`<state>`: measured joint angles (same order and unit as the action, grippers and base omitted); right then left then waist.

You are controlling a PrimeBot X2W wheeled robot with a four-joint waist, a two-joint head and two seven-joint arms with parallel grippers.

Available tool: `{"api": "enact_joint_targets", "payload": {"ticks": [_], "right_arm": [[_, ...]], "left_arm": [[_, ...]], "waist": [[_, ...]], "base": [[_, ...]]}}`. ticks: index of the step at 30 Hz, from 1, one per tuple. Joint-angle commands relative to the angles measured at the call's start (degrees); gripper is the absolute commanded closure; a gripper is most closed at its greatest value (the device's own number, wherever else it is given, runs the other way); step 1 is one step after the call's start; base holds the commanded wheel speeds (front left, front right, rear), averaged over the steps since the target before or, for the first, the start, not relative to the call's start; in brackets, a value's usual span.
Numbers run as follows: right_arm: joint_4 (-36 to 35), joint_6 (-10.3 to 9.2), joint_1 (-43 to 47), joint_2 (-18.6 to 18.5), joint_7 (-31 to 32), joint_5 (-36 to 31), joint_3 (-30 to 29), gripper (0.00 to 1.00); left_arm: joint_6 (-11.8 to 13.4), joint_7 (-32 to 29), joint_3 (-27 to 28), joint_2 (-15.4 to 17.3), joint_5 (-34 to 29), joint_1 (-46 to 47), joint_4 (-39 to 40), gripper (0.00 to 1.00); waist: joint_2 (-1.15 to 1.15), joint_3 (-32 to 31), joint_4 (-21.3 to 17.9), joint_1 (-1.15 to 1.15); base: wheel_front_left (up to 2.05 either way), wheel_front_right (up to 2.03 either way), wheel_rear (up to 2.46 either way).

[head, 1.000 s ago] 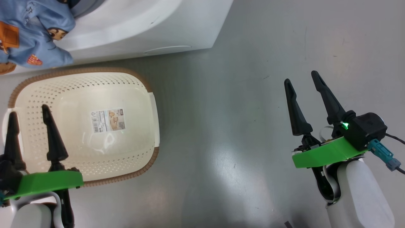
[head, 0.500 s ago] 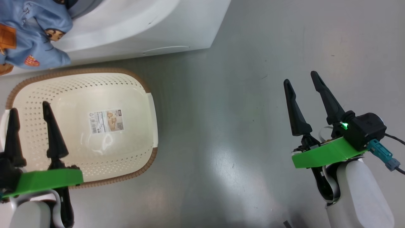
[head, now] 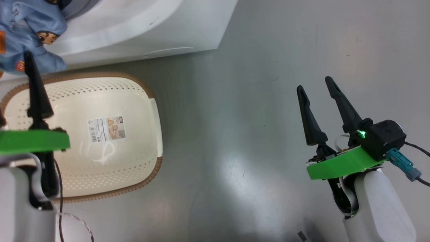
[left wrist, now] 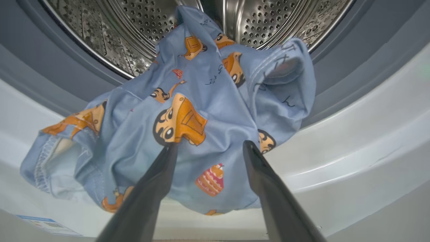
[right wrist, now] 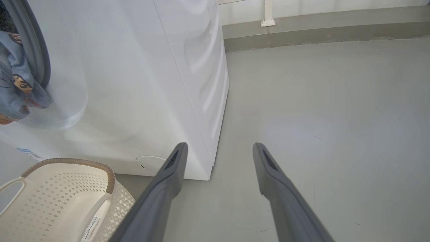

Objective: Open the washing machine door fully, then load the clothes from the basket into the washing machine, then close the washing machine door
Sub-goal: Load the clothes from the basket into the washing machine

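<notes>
The clothes [left wrist: 201, 111], light blue with orange cartoon figures, hang half out of the washing machine [head: 141, 30], draped from the steel drum [left wrist: 134, 27] over the grey gasket and white lip. My left gripper [left wrist: 210, 146] is open, its tips just short of the hanging cloth and holding nothing. One left finger [head: 35, 90] rises over the basket's far rim, below the clothes [head: 23, 30]. The cream basket [head: 147, 101] stands on the floor before the machine, with just a label inside. My right gripper [head: 314, 84] is open over bare floor to the right. The washing machine door is out of view.
The machine's white side panel [right wrist: 188, 67] ends at a corner near my right fingers. A round filter cap [right wrist: 149, 163] sits low on the front, beside the basket [right wrist: 67, 188]. Grey floor runs right to a wall base [right wrist: 319, 20].
My left gripper has moved up and forward from over the basket's near side to just under the hanging clothes. The head view has shifted slightly. The right arm is still.
</notes>
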<state>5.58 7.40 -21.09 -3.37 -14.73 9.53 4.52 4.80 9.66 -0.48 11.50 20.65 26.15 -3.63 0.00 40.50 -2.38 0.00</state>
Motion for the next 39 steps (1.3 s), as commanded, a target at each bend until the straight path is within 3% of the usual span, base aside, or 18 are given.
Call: {"api": "enact_joint_targets", "payload": {"ticks": [1,17,23,27,28,33,39], "right_arm": [[-1.1,0.09,1.7,0.5,-0.3,0.3,1.2,0.0],[-0.4,0.09,1.0,0.5,-0.3,1.6,1.5,0.0],[-0.3,0.09,0.8,0.5,-0.3,1.9,1.6,0.0],[-0.2,0.09,0.6,0.5,-0.3,2.3,1.7,0.0],[-0.1,0.09,0.7,0.5,-0.3,2.4,1.7,0.0],[0.1,0.09,0.8,0.5,-0.3,2.8,1.5,0.0],[0.0,0.09,1.1,0.5,-0.3,2.8,1.3,0.0]], "left_arm": [[-0.5,-1.4,2.4,2.1,1.7,1.0,0.4,0.0],[-0.9,-14.5,5.4,3.6,11.3,10.8,-8.9,0.0],[-1.0,-15.0,6.5,3.9,13.1,14.4,-10.9,0.0],[-1.6,-11.7,6.3,4.8,11.7,15.9,-12.2,0.87],[-1.7,-10.8,6.2,4.8,11.5,16.0,-12.4,1.0],[-2.1,-6.7,4.8,5.3,8.6,14.5,-13.0,1.0],[-0.6,-4.7,3.2,5.0,5.9,11.6,-9.3,1.0]], "waist": [[0.0,0.2,-0.2,0.0],[0.0,1.7,-1.2,0.0],[0.0,2.1,-1.4,0.0],[0.0,2.1,-1.7,0.0],[0.0,2.1,-1.7,0.0],[0.0,1.5,-1.7,0.0],[0.0,0.9,-1.0,0.0]], "base": [[0.0,0.0,0.0],[0.0,0.0,0.0],[0.0,0.0,0.0],[0.0,0.0,0.0],[0.0,0.0,0.0],[0.0,0.0,0.0],[0.0,0.0,0.0]]}}
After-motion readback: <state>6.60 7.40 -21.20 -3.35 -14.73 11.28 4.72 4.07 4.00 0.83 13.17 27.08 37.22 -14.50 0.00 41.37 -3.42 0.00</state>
